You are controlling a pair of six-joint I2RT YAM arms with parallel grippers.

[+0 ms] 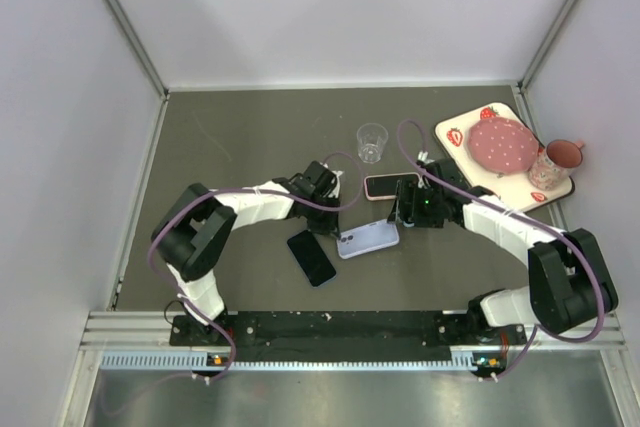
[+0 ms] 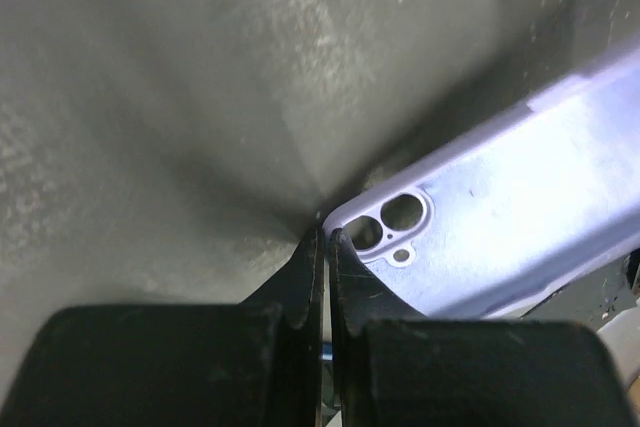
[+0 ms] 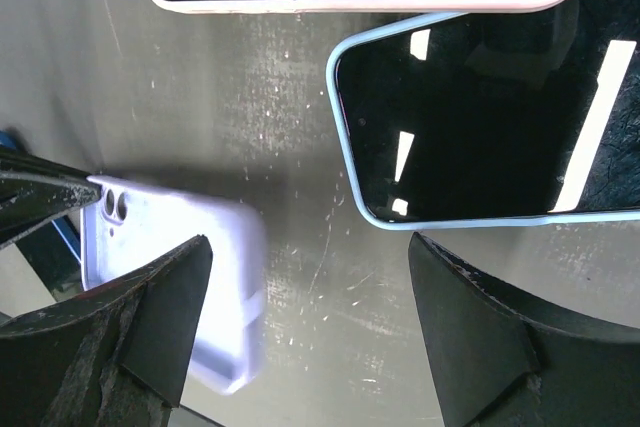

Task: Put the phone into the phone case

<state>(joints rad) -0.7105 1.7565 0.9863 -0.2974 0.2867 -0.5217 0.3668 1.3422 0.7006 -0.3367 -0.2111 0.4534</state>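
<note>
As left fingers point(image 2: 310, 265) touch case point(image 2: 500, 217), right fingers point(image 3: 480, 332) gape.

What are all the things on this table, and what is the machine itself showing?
phone case: one, lavender, middle of the table
black phone: one, black, left of the case
pink-rimmed phone: one, dark screen, behind the case
blue-rimmed phone: one, dark screen, beside the pink-rimmed one, seen only from the right wrist
clear cup: one, see-through, behind the phones
tray: one, white with strawberries, far right
dotted disc: one, pink with white dots, on the tray
pink cup: one, at the tray's right end
table: one, dark grey
left fingers: black, shut, tips at the case's camera corner
right fingers: black, open, over the table between the case and the blue-rimmed phone
</note>
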